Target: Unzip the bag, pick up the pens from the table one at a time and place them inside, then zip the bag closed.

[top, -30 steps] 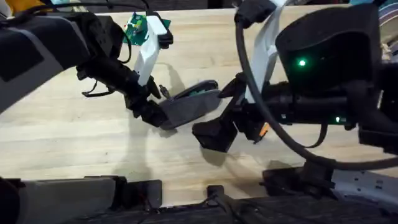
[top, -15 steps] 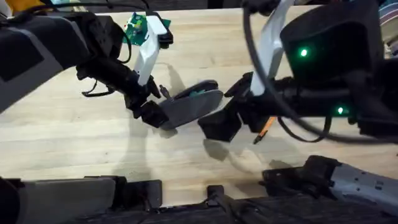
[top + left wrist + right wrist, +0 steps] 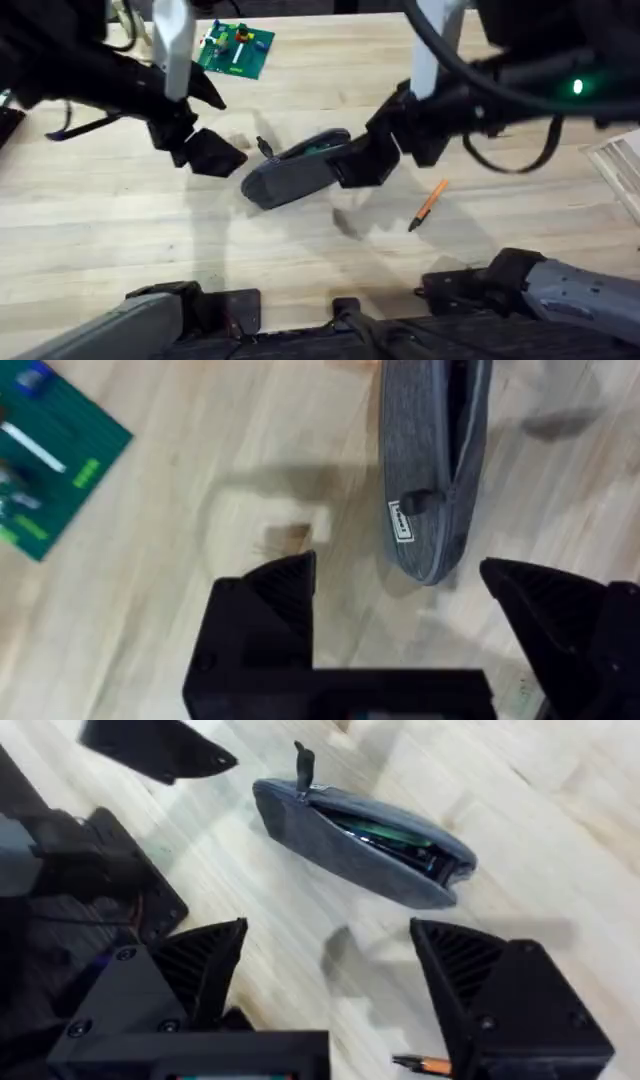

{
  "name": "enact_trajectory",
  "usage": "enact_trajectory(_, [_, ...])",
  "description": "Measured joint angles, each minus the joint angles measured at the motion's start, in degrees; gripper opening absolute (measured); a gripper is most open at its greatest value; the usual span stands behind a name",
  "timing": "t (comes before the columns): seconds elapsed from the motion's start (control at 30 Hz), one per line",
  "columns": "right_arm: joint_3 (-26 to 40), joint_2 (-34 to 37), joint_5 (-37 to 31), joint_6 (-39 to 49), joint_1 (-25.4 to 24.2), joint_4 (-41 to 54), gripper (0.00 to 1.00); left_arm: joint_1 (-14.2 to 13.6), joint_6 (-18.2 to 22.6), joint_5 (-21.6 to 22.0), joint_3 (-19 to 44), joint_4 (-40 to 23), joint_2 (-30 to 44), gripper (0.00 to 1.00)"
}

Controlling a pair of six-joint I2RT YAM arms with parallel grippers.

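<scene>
The grey bag (image 3: 290, 172) lies mid-table, its zipper open, with something teal-green showing inside (image 3: 385, 832). The zip pull (image 3: 302, 765) stands up at its left end. One orange pen (image 3: 430, 202) with a black tip lies on the table (image 3: 120, 240) to the right of the bag and pokes in at the edge of the right wrist view (image 3: 424, 1065). My left gripper (image 3: 205, 152) hovers open just left of the bag (image 3: 435, 460), touching nothing. My right gripper (image 3: 362, 162) hangs open at the bag's right end, empty.
A green toy-brick baseplate (image 3: 236, 48) lies at the back left and shows again in the left wrist view (image 3: 45, 470). A pale mesh object (image 3: 620, 165) sits at the right edge. Bare wood stretches in front of the bag.
My left gripper rose from the bag's left end and drew back to the left. The right gripper moved from the front up to the bag's right end, uncovering the orange pen.
</scene>
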State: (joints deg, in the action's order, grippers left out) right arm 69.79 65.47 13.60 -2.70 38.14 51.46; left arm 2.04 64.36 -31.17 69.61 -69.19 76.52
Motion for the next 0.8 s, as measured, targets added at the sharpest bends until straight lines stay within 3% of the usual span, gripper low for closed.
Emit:
enact_trajectory(0.3, [13.0,9.3,0.2,11.7,-0.3,6.5,0.996,3.0,1.6,-0.6,0.0,-0.9,-8.6,0.993])
enact_trajectory(0.63, [14.8,10.7,0.2,28.6,-0.3,1.7,0.968,7.7,1.7,-0.8,0.0,-3.0,-14.3,0.993])
enact_trajectory(0.67, [14.8,10.7,0.2,30.0,-0.3,1.3,0.892,7.8,1.7,-0.8,0.0,-3.4,-14.3,0.993])
enact_trajectory(0.8, [14.8,11.0,0.2,35.2,-0.3,0.5,0.340,7.9,1.9,-0.8,0.0,-3.7,-14.3,0.993])
